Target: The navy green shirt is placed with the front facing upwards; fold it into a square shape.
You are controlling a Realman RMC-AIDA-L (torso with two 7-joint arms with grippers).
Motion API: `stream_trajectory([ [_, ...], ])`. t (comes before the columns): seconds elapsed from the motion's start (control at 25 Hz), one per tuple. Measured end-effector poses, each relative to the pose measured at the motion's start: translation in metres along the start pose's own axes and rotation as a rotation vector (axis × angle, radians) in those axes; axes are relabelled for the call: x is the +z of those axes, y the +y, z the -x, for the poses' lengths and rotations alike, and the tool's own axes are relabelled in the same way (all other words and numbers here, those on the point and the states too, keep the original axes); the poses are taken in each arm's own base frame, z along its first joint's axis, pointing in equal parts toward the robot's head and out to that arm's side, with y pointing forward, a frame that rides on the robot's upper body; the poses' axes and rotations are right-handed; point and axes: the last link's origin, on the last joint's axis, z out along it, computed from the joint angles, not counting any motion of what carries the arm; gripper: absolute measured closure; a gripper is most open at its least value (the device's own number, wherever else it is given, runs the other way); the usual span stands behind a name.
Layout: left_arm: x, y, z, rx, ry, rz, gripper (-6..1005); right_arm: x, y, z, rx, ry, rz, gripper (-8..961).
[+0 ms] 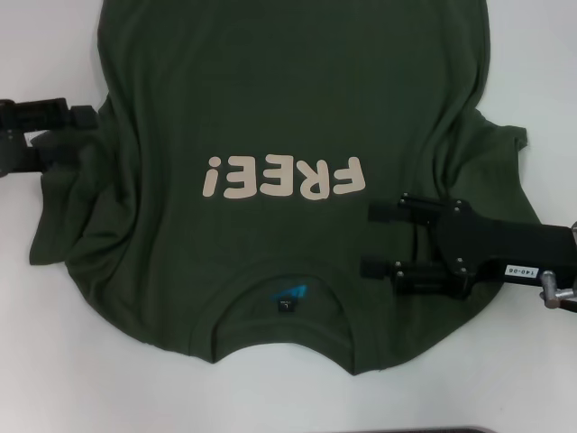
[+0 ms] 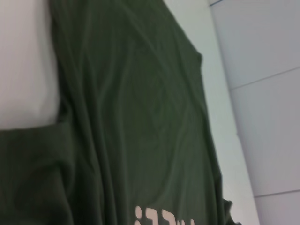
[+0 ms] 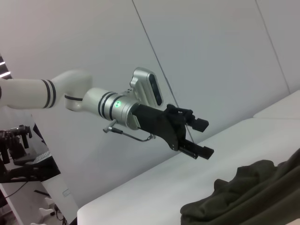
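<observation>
Right gripper (image 1: pixel 379 240) splayed wide at lower right above navy green shirt (image 1: pixel 270 99); left gripper (image 1: pixel 77 135) released, mid-left, beside sleeve.

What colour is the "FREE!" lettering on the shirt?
Cream, on the navy green shirt; the "FREE!" lettering shows best in the head view.

Navy green shirt (image 1: pixel 288 117): soft matt cloth, creased, with smooth cream lettering (image 1: pixel 284 177). Left gripper (image 3: pixel 199 138) and right gripper (image 1: pixel 383 239): matt black plastic. Table (image 1: pixel 54 361): smooth white.
</observation>
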Motion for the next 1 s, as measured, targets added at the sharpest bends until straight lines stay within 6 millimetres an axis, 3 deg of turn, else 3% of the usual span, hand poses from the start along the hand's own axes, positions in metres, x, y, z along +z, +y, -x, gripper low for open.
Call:
stream_trajectory([
  [0.44, -0.014, -0.008, -0.009, -0.027, 0.096, -0.017, 223, 0.001, -0.003, 0.001, 0.006, -0.016, -0.020, 59],
  [1.0, -0.006, -0.018, -0.009, -0.049, 0.062, -0.118, 222, 0.005, -0.008, 0.006, 0.054, -0.008, -0.024, 58],
])
